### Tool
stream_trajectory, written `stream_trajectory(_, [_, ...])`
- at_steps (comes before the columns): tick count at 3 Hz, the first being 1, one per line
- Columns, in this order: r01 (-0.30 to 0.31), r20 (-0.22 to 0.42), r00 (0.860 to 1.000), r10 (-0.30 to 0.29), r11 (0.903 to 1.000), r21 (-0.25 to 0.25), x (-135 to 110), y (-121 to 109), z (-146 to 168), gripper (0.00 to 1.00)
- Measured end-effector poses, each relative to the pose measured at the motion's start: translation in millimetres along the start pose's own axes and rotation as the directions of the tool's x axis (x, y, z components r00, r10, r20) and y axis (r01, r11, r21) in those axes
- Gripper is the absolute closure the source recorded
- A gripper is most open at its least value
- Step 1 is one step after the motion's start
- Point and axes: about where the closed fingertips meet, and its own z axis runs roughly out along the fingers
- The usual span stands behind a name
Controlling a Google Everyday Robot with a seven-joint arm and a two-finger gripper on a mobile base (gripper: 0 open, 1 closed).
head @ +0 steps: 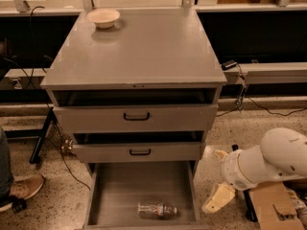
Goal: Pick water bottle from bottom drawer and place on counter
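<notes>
camera view.
a: surface and room?
b: a grey cabinet point(96, 121) with a smooth counter point(139, 51). a bowl point(103, 17) sits at the counter's far left corner. speckled floor point(240, 128) surrounds the cabinet, with cables point(268, 110) to its right.
a: task things?
b: the water bottle point(157, 210) lies on its side in the bottom drawer point(115, 190), pulled out at the cabinet's foot. the gripper point(212, 181) hangs low, right of the cabinet, fingers spread, holding nothing.
a: cut off?
b: the drawer's front, and a shoe point(21, 188) left of the cabinet.
</notes>
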Motion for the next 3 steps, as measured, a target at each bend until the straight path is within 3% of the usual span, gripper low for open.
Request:
stream_trajectory(1, [0.025, -0.007, 1.0, -0.025, 0.9995, 0.018, 7.1, -5.0, 9.8, 0.0])
stream_trajectory(2, [0.084, -0.005, 0.996, -0.084, 0.995, 0.054, 34.5, -32.9, 39.0, 0.0])
stream_trajectory(3, [0.124, 0.004, 0.992, -0.124, 0.9919, 0.026, 72.0, -54.7, 102.1, 0.0])
